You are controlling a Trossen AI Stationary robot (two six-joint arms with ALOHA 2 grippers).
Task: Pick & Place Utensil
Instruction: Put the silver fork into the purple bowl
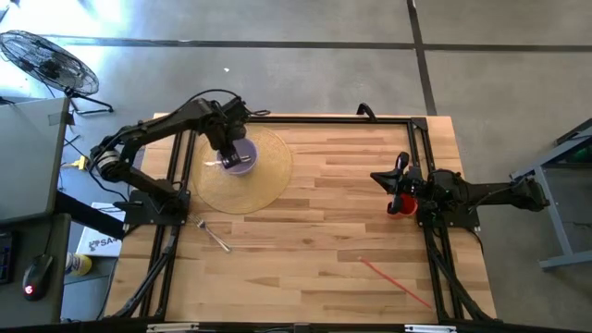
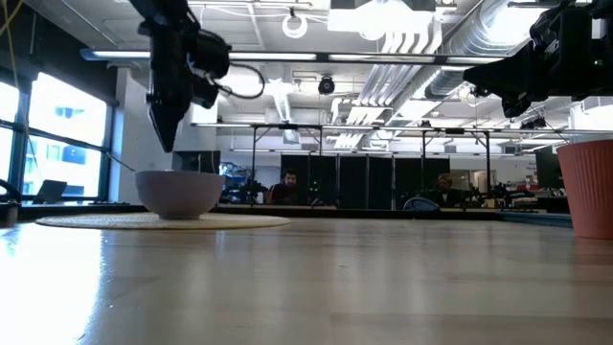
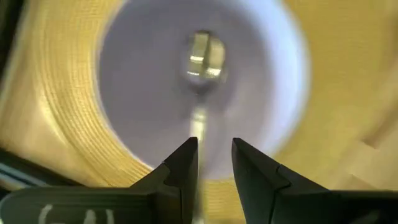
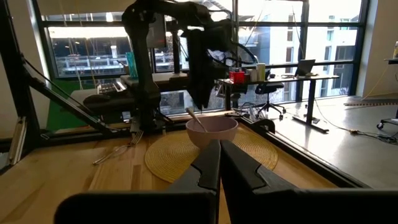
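Observation:
A lavender bowl [image 1: 244,161] [image 2: 179,192] stands on a round woven placemat [image 1: 268,180] at the table's far left. A metal spoon [image 3: 204,56] lies in it, head on the bowl's floor, handle [image 4: 194,116] leaning on the rim and sticking out. My left gripper [image 1: 229,153] [image 3: 214,149] hangs just above the bowl, pointing down, fingers a little open over the spoon's handle, apart from it as far as shows. My right gripper [image 1: 376,176] [image 4: 219,149] waits shut at the right side, touching nothing.
A metal fork [image 1: 215,236] [image 4: 115,152] lies on the bare wood near the placemat's near side. A red cup [image 1: 400,205] [image 2: 586,187] stands by the right arm's base. A thin red stick [image 1: 393,277] lies toward the near right corner. The table's middle is bare wood.

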